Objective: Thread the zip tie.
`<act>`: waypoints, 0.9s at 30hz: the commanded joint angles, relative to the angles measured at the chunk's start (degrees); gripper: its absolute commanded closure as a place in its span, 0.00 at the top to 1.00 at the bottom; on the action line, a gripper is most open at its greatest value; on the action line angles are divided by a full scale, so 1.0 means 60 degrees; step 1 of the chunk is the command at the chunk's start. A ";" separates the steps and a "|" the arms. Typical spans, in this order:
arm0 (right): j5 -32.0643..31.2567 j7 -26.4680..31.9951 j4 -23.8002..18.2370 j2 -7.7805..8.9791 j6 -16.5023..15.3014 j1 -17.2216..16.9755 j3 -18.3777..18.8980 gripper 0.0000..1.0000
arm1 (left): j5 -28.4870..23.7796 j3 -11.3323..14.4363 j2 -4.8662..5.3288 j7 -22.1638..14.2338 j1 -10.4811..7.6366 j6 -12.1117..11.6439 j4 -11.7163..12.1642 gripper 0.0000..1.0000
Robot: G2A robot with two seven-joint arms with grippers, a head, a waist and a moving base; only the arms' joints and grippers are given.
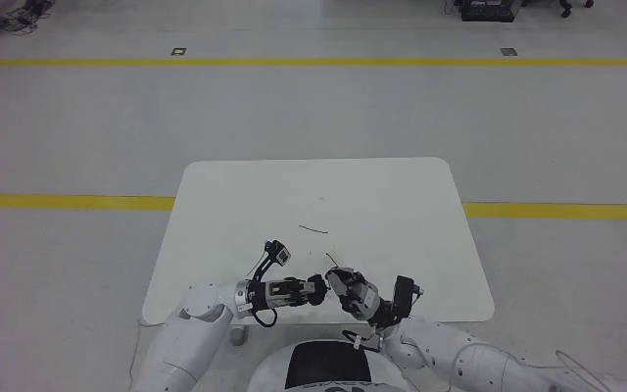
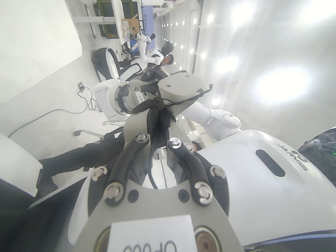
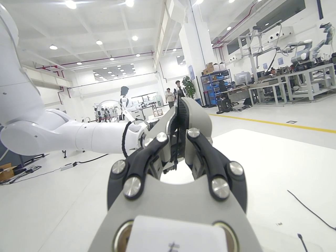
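Over table's (image 1: 411, 196) near edge: left gripper (image 1: 319, 287), right gripper (image 1: 335, 281) each clamped on zip tie (image 1: 331, 261). Mid-threading, likely; next: align tail with head.

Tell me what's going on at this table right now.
The robot's left gripper and right gripper meet tip to tip over the near edge of the white table, both shut on a black zip tie. Its thin tail sticks out between them; whether it is threaded yet cannot be seen. A second zip tie lies loose farther out on the table.
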 commanded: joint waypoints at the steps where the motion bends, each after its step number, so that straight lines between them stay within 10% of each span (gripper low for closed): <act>1: -0.0007 -0.0027 0.0013 0.0007 0.0000 -0.0006 -0.0012 0.00 | 0.0000 0.0000 0.0000 0.0000 0.0000 0.0000 0.0000 0.00; 26: -0.0038 0.0077 -0.0122 0.0301 0.0000 -0.0170 -0.0083 0.00 | 0.0000 0.0000 0.0000 0.0000 0.0000 0.0000 0.0000 0.00; 27: -0.0011 0.0083 -0.0133 0.0301 0.0000 -0.0180 -0.0083 0.31 | 0.0000 0.0000 0.0000 0.0000 0.0000 0.0000 0.0000 0.00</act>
